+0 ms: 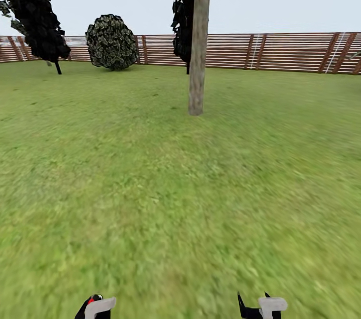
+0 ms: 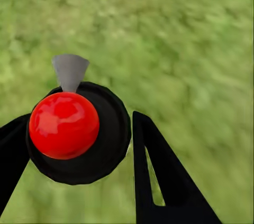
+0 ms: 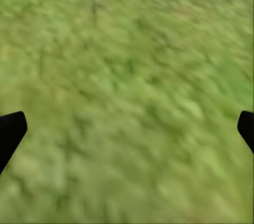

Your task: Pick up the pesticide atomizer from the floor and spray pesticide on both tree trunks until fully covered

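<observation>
**Green grass all around, tree trunk straight ahead**

Green grass [image 1: 150,183] covers the floor out to a brown slat fence [image 1: 281,50]. One tree trunk [image 1: 199,38] stands upright on the lawn, far ahead of both grippers. A round bush [image 1: 111,41] and dark trees sit by the fence.

The left gripper [image 2: 79,145] is squeezed on the pesticide atomizer [image 2: 79,131], a black round thing with a shiny red ball and a grey nozzle, held over the grass. The right gripper [image 3: 127,129] has its fingers wide apart, with grass between them.

The head camera shows the trunk and fence; the wrist cameras show grass.
</observation>
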Robot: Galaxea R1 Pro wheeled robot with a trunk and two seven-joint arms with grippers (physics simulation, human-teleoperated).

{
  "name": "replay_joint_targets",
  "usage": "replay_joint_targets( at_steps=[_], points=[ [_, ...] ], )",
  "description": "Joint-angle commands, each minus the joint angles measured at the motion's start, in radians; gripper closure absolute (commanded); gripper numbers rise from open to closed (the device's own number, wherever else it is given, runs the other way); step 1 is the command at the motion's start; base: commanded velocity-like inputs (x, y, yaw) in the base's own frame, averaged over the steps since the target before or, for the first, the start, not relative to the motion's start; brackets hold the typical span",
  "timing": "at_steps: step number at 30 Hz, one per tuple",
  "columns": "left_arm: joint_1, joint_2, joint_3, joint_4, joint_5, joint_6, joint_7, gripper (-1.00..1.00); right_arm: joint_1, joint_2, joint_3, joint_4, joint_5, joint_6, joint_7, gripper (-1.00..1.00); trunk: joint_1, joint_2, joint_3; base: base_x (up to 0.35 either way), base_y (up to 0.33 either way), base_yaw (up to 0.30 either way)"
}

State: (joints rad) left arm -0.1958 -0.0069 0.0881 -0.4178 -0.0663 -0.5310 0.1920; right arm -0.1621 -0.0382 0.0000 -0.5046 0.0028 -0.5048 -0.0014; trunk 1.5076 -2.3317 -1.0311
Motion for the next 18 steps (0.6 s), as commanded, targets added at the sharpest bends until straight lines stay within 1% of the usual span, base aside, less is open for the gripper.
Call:
replay_joint_targets(
  at_steps=[1,14,18],
  points=[
    [-0.001,-0.001,0.004,0.001,-0.007,-0.003,0.003,1.00,0.000,0.000,0.000,0.001,0.000,-0.003,0.000,-1.00,0.000,0.000,-0.001,0.339,0.000,0.000],
    [-0.001,-0.001,0.005,0.001,-0.007,-0.003,0.003,1.00,0.000,0.000,0.000,0.001,0.000,-0.003,0.000,-1.00,0.000,0.000,-0.001,0.339,0.000,0.000],
    [-0.001,-0.001,0.005,0.001,-0.007,-0.003,0.003,1.00,0.000,0.000,0.000,0.002,0.000,-0.003,0.000,-1.00,0.000,0.000,-0.001,0.339,0.000,-0.069]
  ],
)
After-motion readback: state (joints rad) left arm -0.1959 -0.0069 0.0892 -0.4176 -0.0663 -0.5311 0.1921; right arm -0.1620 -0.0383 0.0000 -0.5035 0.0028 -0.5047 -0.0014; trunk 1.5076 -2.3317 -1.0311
